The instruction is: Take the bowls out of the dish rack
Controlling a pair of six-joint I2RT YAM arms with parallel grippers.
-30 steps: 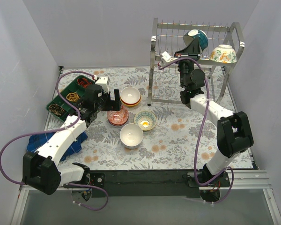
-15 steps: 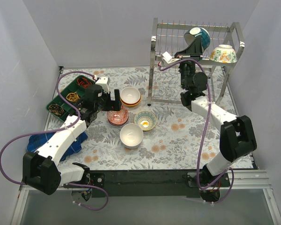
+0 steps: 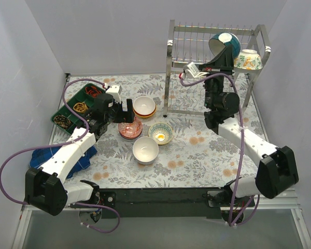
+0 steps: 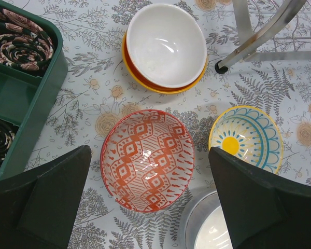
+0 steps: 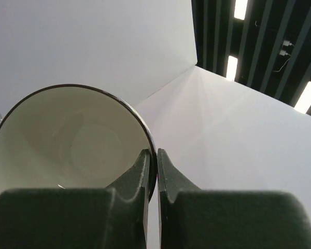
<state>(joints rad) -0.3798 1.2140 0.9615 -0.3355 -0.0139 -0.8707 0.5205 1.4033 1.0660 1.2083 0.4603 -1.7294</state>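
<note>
right gripper [image 5: 151,155] | I'm pinching the rim of the teal round ceramic bowl [image 3: 224,40], tilting it to clear the tall chrome wire dish rack [image 3: 182,39], 1 o'clock | left gripper [image 4: 150,155] hanging wide above the red-patterned ceramic bowl [image 4: 145,179], 10 o'clock

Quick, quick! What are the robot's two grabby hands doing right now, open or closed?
Left gripper: open, holding nothing.
Right gripper: shut on the teal bowl, at its rim.

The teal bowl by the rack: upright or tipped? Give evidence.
Tipped. The right gripper holds the teal bowl on edge, rim pinched between its fingers, pale inside facing the wrist camera.
</note>
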